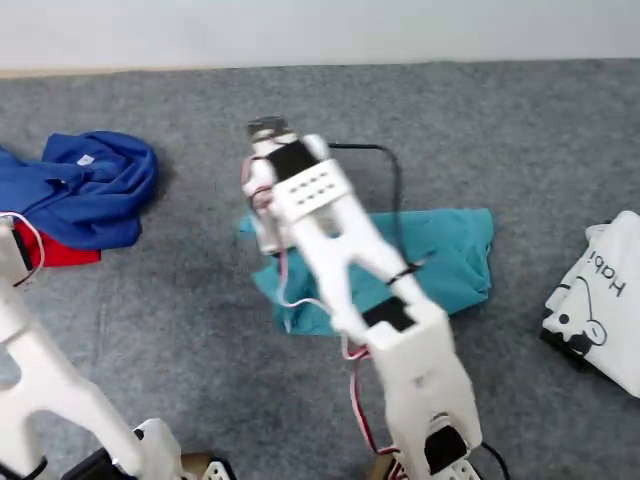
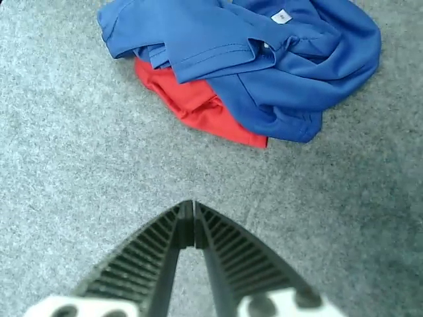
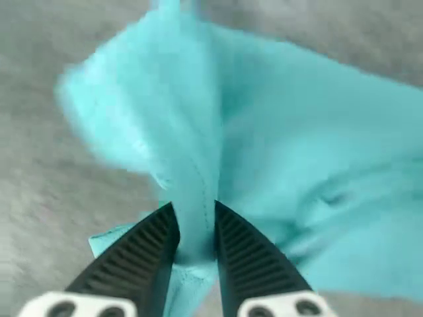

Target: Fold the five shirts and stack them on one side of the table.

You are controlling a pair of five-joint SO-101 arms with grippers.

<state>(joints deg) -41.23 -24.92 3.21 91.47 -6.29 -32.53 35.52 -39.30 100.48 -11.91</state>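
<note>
A teal shirt (image 1: pixel 450 255) lies partly folded in the middle of the grey table (image 1: pixel 180 310). My right gripper (image 3: pixel 195 211) is shut on a raised fold of this teal shirt (image 3: pixel 297 152), at its left end under the arm (image 1: pixel 265 235). A crumpled blue shirt (image 1: pixel 90 185) lies at the far left on top of a red shirt (image 1: pixel 70 255). My left gripper (image 2: pixel 193 214) hangs shut and empty over bare carpet, a short way from the blue shirt (image 2: pixel 264 59) and the red shirt (image 2: pixel 198 105). A white shirt (image 1: pixel 600 300) with black print sits at the right edge.
A black cable (image 1: pixel 390 170) loops from the right arm over the teal shirt. The left arm (image 1: pixel 40 370) rises along the left edge, close to the red shirt. Bare carpet stretches along the back and between the blue and teal shirts.
</note>
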